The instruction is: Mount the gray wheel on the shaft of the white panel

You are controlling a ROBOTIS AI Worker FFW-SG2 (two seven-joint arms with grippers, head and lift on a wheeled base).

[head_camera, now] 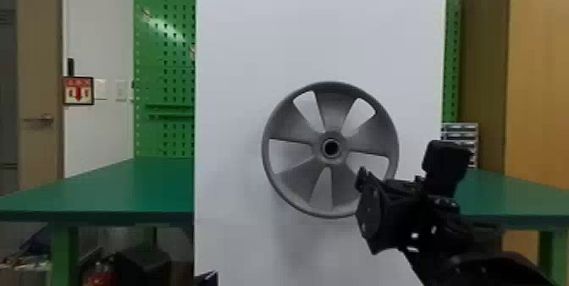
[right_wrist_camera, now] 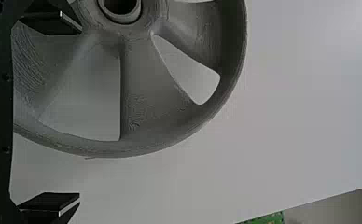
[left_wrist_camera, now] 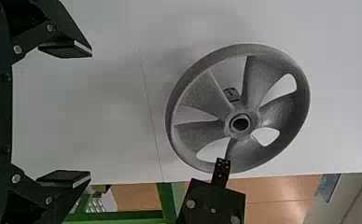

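Gray wheel [head_camera: 297, 178] up at white panel [head_camera: 237, 52], upright! Neither gripper clamping it: right gripper [right_wrist_camera: 80, 114] wide-fingered beside rim, left gripper [left_wrist_camera: 91, 114] wide, empty. Looks hung on shaft, mounting nearly done. Seating depth? Can't tell; final push maybe, then back-off.

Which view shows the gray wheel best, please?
The head view, since the gray wheel appears nearly whole and face-on. The left wrist view shows it at a slant; the right wrist view cuts it off.
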